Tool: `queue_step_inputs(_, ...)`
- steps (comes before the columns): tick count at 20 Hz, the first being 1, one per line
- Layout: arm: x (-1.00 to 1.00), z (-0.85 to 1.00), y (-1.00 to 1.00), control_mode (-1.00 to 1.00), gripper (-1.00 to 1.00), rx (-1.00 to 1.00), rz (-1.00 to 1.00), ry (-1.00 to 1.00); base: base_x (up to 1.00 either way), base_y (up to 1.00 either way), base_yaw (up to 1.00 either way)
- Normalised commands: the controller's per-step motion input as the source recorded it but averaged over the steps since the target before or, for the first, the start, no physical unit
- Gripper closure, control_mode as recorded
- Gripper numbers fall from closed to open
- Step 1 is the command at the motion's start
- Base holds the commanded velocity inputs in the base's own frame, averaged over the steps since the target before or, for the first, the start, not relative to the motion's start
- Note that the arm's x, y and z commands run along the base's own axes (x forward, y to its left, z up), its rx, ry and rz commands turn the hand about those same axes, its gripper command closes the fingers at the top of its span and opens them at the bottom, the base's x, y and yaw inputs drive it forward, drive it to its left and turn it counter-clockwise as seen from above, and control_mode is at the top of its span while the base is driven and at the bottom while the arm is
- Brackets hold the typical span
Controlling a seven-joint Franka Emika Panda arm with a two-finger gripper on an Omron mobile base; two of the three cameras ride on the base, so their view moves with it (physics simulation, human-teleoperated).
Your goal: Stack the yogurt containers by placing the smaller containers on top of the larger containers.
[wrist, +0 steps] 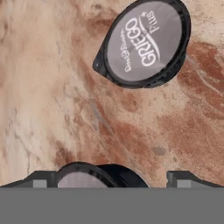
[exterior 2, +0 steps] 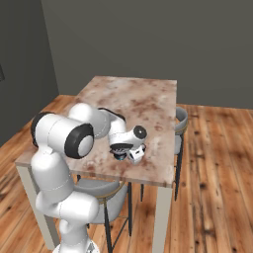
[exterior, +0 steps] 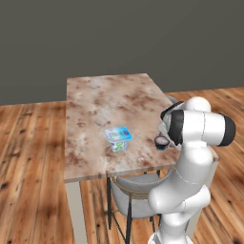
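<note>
Two rear base views share the table (exterior: 95, 105), hand view close, downward

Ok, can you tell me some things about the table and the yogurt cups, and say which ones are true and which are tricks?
1. The gripper is open. True.
2. The square tub has a dark cup stacked on its lid. False: nothing sits on it.
3. The big dark cup lies on the table. True.
4. The gripper is squeezing that cup. False: it stands apart from it.
5. A small dark cup sits between the fingertips. True.
</note>
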Motion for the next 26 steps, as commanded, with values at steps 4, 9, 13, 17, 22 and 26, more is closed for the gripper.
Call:
queue_step_inputs(4,-0.38,0.03,0.21,-1.0,-1.0,0.0,-0.03,-0.04,0.0,0.0,0.0)
queue_step_inputs(9,-0.32,0.0,0.3,-1.0,-1.0,0.0,-0.06,-0.02,0.0,0.0,0.0)
queue_step_inputs(13,-0.06,0.0,0.24,-1.0,1.0,0.0,-0.06,0.0,0.0,0.0,0.0)
queue_step_inputs(17,-0.01,0.0,0.03,-1.0,1.0,0.0,-0.02,-0.02,0.0,0.0,0.0)
queue_step_inputs(22,-0.14,-0.05,-0.21,-1.0,1.0,0.02,0.0,-0.1,0.0,0.0,0.0)
queue_step_inputs(26,-0.25,-0.08,-0.3,-1.0,1.0,0.03,0.0,-0.14,0.0,0.0,0.0)
